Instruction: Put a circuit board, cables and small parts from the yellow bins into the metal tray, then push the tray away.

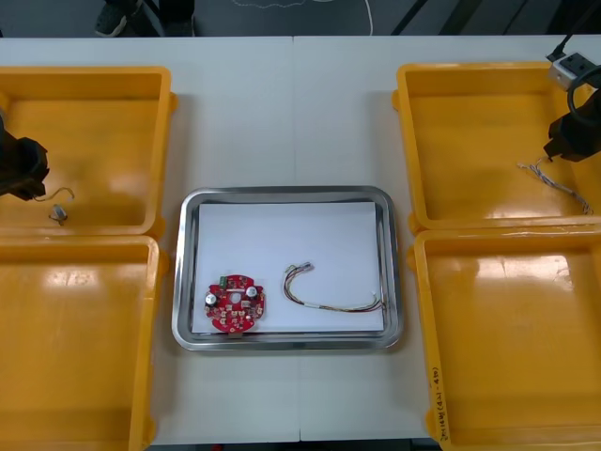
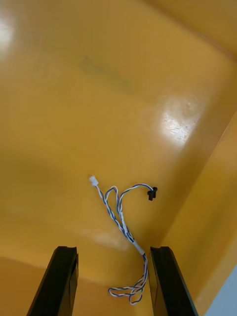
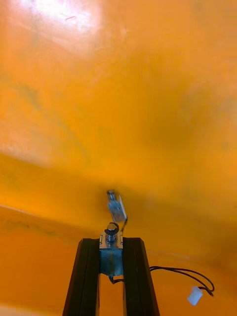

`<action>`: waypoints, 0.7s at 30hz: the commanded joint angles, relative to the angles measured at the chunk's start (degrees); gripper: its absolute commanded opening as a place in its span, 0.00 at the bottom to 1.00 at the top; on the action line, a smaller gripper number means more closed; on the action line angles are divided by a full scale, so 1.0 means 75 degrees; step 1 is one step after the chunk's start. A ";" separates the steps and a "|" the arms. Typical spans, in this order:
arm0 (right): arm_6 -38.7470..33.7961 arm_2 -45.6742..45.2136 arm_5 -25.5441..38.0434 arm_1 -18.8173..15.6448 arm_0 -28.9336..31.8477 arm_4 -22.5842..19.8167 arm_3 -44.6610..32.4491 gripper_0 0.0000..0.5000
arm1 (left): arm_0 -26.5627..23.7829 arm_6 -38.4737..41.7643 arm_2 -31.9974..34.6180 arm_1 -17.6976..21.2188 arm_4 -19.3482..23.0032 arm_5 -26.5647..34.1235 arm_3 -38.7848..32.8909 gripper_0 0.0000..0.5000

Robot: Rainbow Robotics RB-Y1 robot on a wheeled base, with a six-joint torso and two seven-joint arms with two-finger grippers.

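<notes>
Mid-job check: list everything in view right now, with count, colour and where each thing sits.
yellow bins: four, yellow, two at each side of the table.
metal tray: one, shiny rim, white inside, between the bins.
circuit board: one, red, round, in the tray's near left corner.
tray cable: one, thin, colours hard to tell, in the tray, to the board's right.
twisted cable: one, blue and white, on the far right bin's floor.
held small metal part: one, metal with a black wire, between the left fingers.
loose small metal part: one, metal, far left bin, just beyond those fingers.
table: one, light.
left gripper: black, shut, in the far left bin.
right gripper: black, open, over the twisted cable.
</notes>
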 commanded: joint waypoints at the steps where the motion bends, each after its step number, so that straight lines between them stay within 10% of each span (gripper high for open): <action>1: 0.0524 -0.0197 -0.0397 -0.0307 0.0026 -0.0029 0.0390 0.82 | -0.0315 -0.0025 0.0277 0.0338 -0.0051 0.0643 -0.0869 0.00; 21: 0.1016 0.0026 -0.1592 -0.0202 0.0026 -0.0076 0.1562 0.82 | -0.0092 0.1873 0.0488 0.0268 0.0500 0.1774 -0.3752 0.00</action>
